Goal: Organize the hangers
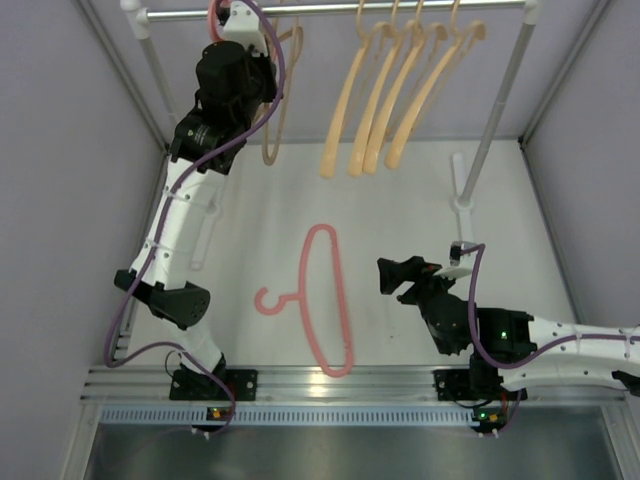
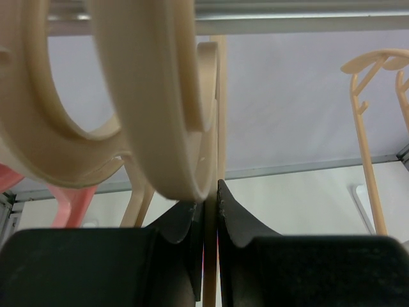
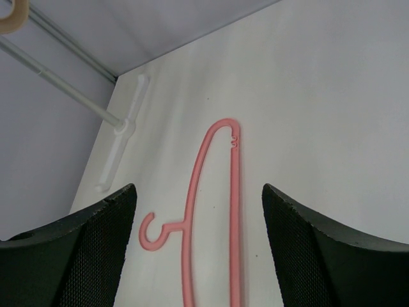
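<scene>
My left gripper (image 2: 213, 192) is at the upper left of the overhead view, up against the grey metal rail (image 1: 340, 10). Its jaws are pinched almost fully together on the thin shaft of a beige-tan plastic hanger (image 2: 222, 109), whose broad shoulder end fills the top of my wrist view just beneath the rail. My right gripper (image 1: 398, 276) hangs spread wide and holds nothing, low at centre-right, just beside the pink plastic hanger (image 3: 236, 224) that lies flat on the white tabletop (image 1: 420, 220) in the middle of the frame.

I judge the step in hand to be seating the beige hook on the rail. To do it well I should lower the hook until the rail takes the weight, and only then part my fingers. The grip is on a narrow edge, so the hanger could twist. I want it square to the rail and clear of its neighbours' hooks.

My count:
- **Pale peach-orange:** four hangers (image 1: 372, 105), all on the rail at upper centre.
- **Pink:** two, one on the table and one hook (image 1: 214, 20) at the rail's left end, mostly hidden by my arm.
- **Beige:** two hangers in my wrist view, the held one and another (image 2: 22, 109) beside it, though overhead I make out only one beige body clearly.
</scene>
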